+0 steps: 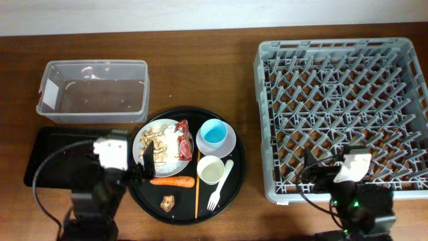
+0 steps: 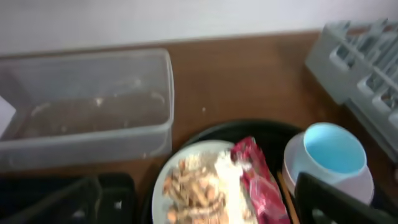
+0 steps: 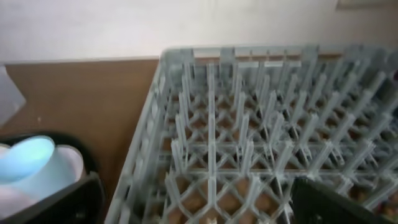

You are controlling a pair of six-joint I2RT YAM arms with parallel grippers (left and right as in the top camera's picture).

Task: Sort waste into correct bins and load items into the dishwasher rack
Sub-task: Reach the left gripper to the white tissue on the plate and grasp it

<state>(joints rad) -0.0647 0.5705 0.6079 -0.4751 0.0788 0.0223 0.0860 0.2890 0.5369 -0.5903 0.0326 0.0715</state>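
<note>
On the round black tray (image 1: 234,175) sit a white plate (image 1: 143,138) with peanut scraps (image 1: 158,143), a red wrapper (image 1: 185,139), a light-blue cup (image 1: 214,132) in a white bowl (image 1: 231,142), a white cup (image 1: 210,169), a fork (image 1: 219,184), a chopstick (image 1: 197,182), a carrot (image 1: 172,181) and a brown chunk (image 1: 167,201). My left gripper (image 1: 141,169) is open and empty high above the plate's left edge; its wrist view shows the plate (image 2: 163,180), wrapper (image 2: 258,180) and blue cup (image 2: 333,149) between the fingers (image 2: 211,208). My right gripper (image 1: 319,175) is open and empty over the grey dishwasher rack's (image 1: 341,114) front left corner.
The clear tub (image 1: 93,90) stands at the back left and also shows in the left wrist view (image 2: 87,106). The flat black tray (image 1: 47,154) lies in front of it, under my left arm. The right wrist view shows the rack (image 3: 249,124) and the blue cup (image 3: 25,158).
</note>
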